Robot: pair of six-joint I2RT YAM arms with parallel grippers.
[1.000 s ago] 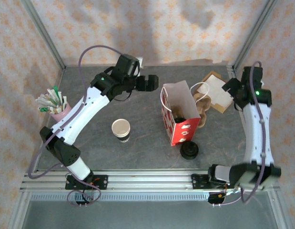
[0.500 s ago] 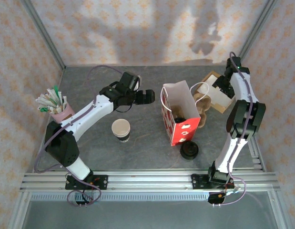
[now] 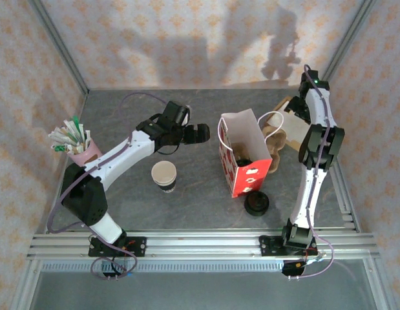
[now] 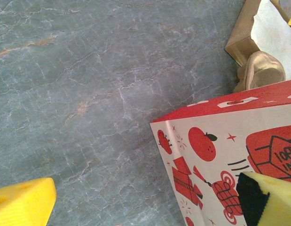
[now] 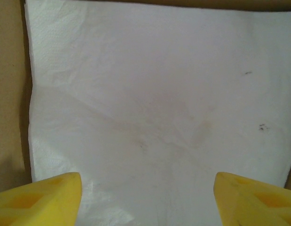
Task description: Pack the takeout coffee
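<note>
Takeout coffee (image 3: 244, 157) sits down inside the open red-and-white paper bag (image 3: 249, 178), and from above you can make out only its dark round top. Your left fingers (image 4: 23, 207) hover just to the left of the bag, spread wide apart with nothing between them; the left wrist view looks down on the bag's printed side and the grey worktop (image 3: 187, 206). Your right fingers (image 5: 42, 197) are on the far right of the bag, parted and empty, over a white napkin (image 5: 154, 94) that lies on brown card. A brown cup carrier (image 3: 275, 139) rests against the bag's right side. Left of the bag, well apart from it, stands a lidless cup (image 3: 164, 174), and a stack of black lids (image 3: 256, 204) lies just in front of the bag.
</note>
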